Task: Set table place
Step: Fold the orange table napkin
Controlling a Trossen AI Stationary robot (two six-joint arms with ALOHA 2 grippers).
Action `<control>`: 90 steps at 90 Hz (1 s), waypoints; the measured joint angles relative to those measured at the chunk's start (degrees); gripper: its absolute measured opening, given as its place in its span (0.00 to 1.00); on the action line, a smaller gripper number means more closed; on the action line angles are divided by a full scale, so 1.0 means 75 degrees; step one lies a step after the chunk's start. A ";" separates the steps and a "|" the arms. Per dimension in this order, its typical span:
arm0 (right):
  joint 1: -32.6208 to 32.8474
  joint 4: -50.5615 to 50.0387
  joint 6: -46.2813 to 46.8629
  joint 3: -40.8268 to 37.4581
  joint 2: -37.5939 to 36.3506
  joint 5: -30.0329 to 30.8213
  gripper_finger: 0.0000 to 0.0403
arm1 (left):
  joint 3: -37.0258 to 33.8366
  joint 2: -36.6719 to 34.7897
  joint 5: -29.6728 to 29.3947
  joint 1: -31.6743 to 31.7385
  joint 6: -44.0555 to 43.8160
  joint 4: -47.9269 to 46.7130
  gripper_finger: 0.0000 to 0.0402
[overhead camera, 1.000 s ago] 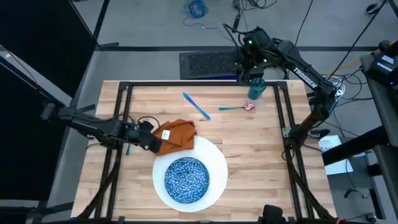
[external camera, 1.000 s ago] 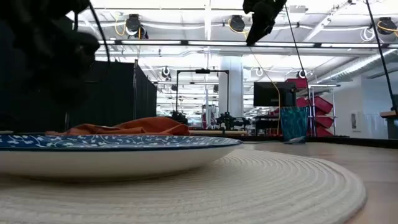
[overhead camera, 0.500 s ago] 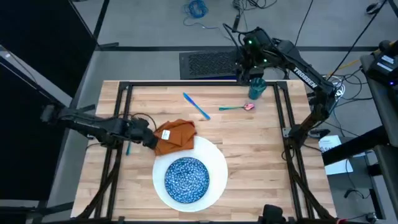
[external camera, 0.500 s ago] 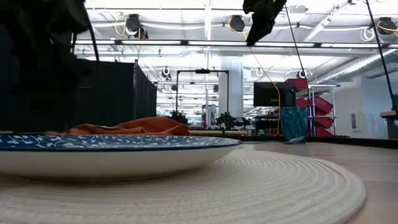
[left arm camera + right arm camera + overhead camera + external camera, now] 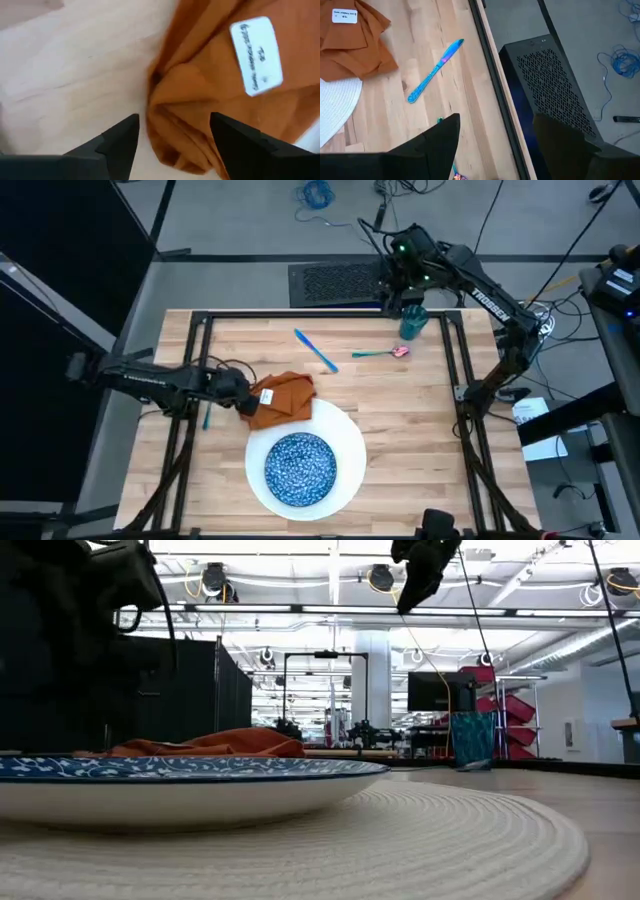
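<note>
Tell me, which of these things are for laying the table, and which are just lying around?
For the job: placemat, blue plate, orange napkin, blue knife, spoon, teal cup.

Lying about: black perforated box, blue cable coil on the floor.

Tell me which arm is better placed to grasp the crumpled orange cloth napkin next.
Left. The left gripper is open right at the crumpled orange cloth napkin. The right gripper hangs open over the table's far edge, away from it.
</note>
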 joint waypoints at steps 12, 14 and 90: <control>0.0000 0.0000 -0.0002 0.0003 0.0000 0.0000 0.59 | 0.0000 0.0203 -0.0161 0.0033 0.0154 0.0174 0.58; 0.0000 0.0000 -0.0002 0.0003 0.0000 0.0000 0.59 | 0.0000 0.0272 -0.0161 0.0033 0.0161 0.0185 0.58; 0.0002 0.0054 -0.0040 0.0003 0.0003 0.0009 0.59 | 0.1191 0.1795 0.0798 0.0127 0.2906 0.0677 0.03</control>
